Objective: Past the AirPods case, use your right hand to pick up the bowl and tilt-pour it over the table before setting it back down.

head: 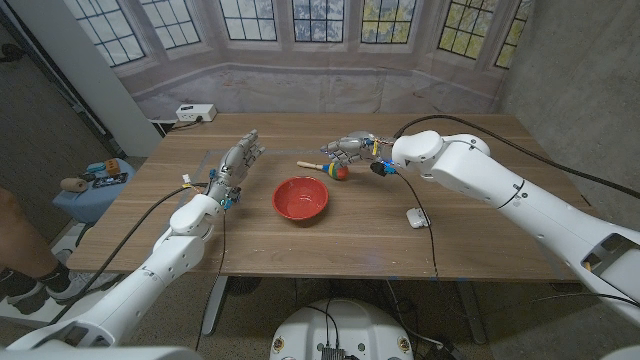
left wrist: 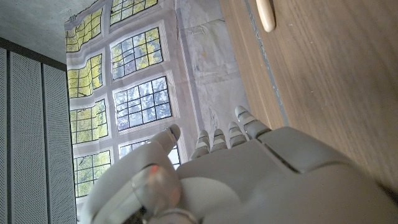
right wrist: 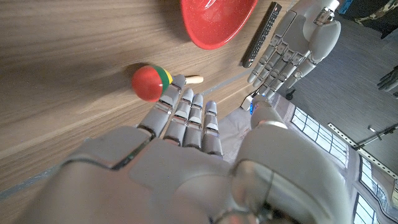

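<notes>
The red bowl (head: 300,198) sits empty and upright near the table's middle; it also shows in the right wrist view (right wrist: 214,22). My right hand (head: 350,150) hovers behind and to the right of it, fingers stretched out and holding nothing (right wrist: 186,149). It hangs just above a maraca (head: 335,168) with a red, yellow and green head (right wrist: 149,83). The white AirPods case (head: 417,217) lies under my right forearm, right of the bowl. My left hand (head: 238,160) stands left of the bowl with its fingers straight and nothing in it (left wrist: 236,180).
A dark ridged bar (right wrist: 261,34) shows between the bowl and my left hand (right wrist: 298,43) in the right wrist view. The maraca's wooden handle tip (left wrist: 266,14) points toward the left hand. A white power strip (head: 195,113) sits at the far left corner. A person's leg (head: 20,250) is at the left edge.
</notes>
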Controlling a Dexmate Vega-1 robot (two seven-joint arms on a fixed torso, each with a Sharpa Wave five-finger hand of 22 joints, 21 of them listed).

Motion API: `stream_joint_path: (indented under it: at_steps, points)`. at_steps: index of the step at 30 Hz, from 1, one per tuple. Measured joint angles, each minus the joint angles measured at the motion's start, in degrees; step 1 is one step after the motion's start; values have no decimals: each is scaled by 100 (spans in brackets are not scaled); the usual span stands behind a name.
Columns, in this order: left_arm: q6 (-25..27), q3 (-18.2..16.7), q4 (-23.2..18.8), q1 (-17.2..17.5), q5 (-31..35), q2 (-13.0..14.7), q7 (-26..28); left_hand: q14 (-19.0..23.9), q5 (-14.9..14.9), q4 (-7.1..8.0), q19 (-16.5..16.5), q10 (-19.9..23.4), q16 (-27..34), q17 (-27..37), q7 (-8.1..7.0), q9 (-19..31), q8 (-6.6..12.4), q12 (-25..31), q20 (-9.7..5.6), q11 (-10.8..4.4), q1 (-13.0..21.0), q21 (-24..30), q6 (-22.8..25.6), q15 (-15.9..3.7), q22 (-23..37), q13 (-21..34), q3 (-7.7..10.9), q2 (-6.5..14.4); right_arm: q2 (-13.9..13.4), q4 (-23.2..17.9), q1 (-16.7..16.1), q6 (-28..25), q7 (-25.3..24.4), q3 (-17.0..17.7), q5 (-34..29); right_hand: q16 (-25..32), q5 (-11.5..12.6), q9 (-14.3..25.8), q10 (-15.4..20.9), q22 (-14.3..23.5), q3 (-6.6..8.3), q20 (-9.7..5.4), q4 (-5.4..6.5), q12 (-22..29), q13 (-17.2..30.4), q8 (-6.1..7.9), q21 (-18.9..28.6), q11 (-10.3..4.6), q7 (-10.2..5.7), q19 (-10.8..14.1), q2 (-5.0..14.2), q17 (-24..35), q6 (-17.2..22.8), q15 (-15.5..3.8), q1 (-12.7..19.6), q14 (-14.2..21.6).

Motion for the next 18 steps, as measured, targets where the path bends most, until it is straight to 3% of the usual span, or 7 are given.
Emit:
stream_joint_path:
  at_steps: [6, 7, 11, 12, 18]
  points:
    - [-3, -33, -26, 52, -1, 23, 0, 0, 0, -15, 0, 0, 0, 0, 0, 0, 0, 0, 0, 0, 0, 0, 0, 0, 0, -1, -14, 0, 27, 31, 76, -324, 265, -68, -244, 21, 0, 0, 30, 0, 32, 61, -32, 0, 26, 0, 0, 30, 29, 61, -72, 27, 12, 10, 211, 53]
    - [-37, -36, -28, 59, -12, 24, 4, 0, 0, -15, 0, 0, 0, 0, 0, 0, 0, 0, 0, 0, 0, 0, 0, 0, 0, -1, -14, 0, 148, 177, 459, -363, 299, -395, -277, 21, 0, 0, 30, 0, 40, 61, -40, 0, 26, 0, 0, 30, 30, 61, -75, 26, 14, 10, 267, 53]
    - [-41, -44, -29, 71, -13, 24, 4, 0, 0, -51, 0, 0, 0, 1, 0, 1, 0, 0, 0, 0, 0, 0, 0, 0, 0, -1, 1, 0, 157, 188, 489, -496, 421, -421, -400, 43, 0, -1, 56, -1, 55, 81, -55, 0, 48, 0, 0, 55, 49, 81, -98, 51, 33, 33, 342, 90]
    - [-53, -45, -29, 73, -18, 24, 7, 0, 0, -58, 0, 0, 0, 1, 0, 0, 0, 0, 0, 0, 0, 0, 0, 0, 0, -1, -5, 0, 221, 273, 698, -536, 463, -607, -446, 43, 0, -1, 61, 0, 55, 81, -55, 0, 51, 0, 0, 60, 49, 82, -113, 53, 33, 33, 395, 90]
    - [-68, -47, -5, 74, -21, 17, 6, 0, 0, -81, 0, 0, 0, 1, 0, 1, 0, 0, 0, 0, 0, 0, 0, 0, 1, -1, 4, 0, 285, 365, 932, -682, 648, -824, -649, 65, 0, -1, 78, -1, 79, 81, -79, 1, 50, 0, 0, 45, 27, 81, -136, 57, 55, 2, 522, 148]
